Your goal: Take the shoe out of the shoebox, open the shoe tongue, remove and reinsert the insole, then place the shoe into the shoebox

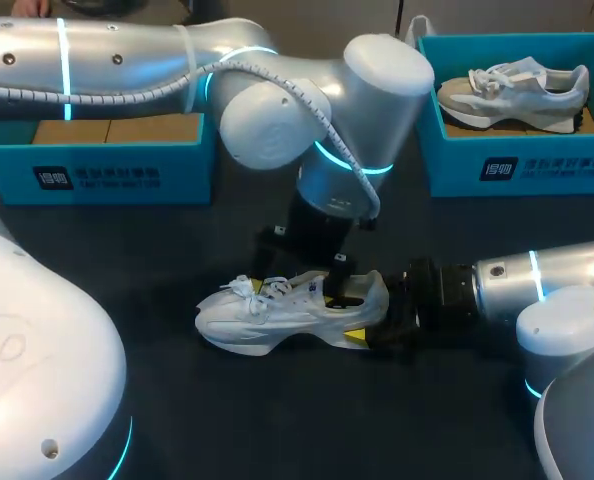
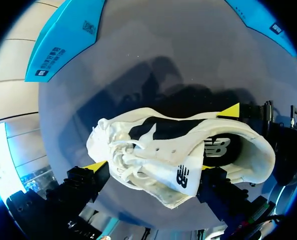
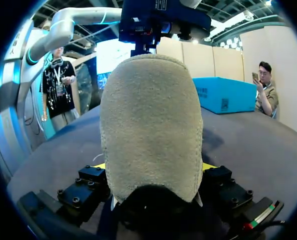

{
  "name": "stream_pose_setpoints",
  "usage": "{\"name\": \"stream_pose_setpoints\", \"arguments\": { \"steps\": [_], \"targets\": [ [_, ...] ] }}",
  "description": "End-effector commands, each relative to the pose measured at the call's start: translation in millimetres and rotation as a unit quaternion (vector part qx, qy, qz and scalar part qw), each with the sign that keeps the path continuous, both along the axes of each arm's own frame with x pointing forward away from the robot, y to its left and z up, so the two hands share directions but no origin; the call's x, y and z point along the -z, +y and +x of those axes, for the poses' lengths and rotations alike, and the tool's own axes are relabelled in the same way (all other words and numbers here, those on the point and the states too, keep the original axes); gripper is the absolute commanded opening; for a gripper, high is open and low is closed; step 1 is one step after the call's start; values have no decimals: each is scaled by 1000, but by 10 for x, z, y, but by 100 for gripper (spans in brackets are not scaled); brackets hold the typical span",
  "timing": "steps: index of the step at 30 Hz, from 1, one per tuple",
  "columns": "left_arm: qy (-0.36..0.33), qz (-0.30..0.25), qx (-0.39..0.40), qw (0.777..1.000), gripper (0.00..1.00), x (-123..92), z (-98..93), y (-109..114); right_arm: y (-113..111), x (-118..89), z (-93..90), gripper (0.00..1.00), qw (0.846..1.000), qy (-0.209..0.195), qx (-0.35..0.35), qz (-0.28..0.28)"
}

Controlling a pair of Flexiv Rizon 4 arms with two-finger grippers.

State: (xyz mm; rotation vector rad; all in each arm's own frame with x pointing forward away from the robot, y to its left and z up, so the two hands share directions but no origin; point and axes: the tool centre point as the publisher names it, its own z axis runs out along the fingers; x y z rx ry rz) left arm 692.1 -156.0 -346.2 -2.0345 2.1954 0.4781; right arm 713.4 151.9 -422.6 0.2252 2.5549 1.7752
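Head view: the white shoe (image 1: 277,320) sits on its sole in the middle of the dark surface (image 1: 177,420), well apart from the blue shoebox (image 1: 107,170) at the back. The right gripper (image 3: 153,167) has the heel, fingers (image 3: 207,166) pinching it from both sides. The left gripper (image 2: 151,167) hangs right over the laces, fingers (image 2: 96,166) spread wide, shoe between them.

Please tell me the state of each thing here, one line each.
white shoe: out of its box, upright on the table.
right gripper: shut on the white shoe's heel.
left gripper: above the white shoe.
left shoebox: open, no shoe visible inside.
right shoebox: open, holding a grey shoe.
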Motion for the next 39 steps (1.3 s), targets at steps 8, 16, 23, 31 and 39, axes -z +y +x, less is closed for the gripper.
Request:
{"name": "stream_pose_setpoints", "arguments": {
  "steps": [8, 16, 23, 31, 39],
  "targets": [
    [5, -30, -3, 1000, 57, -182, -1, 140, 10, -10, 3, 0, 1000, 1, 0, -3],
    [9, -43, 6, 999, 40, -250, -23, 124, 10, -10, 3, 0, 1000, 1, 0, -3],
    [12, -46, 7, 999, 5, -242, -6, 97, 10, -10, 3, 0, 1000, 1, 0, -3],
    [-8, -100, -15, 995, 0, -298, -6, 251, 10, -10, 3, 0, 1000, 1, 0, -3],
    [-33, -203, -69, 976, 0, -343, -26, 724, 10, -10, 3, 0, 1000, 1, 0, -3]
  ]
}}
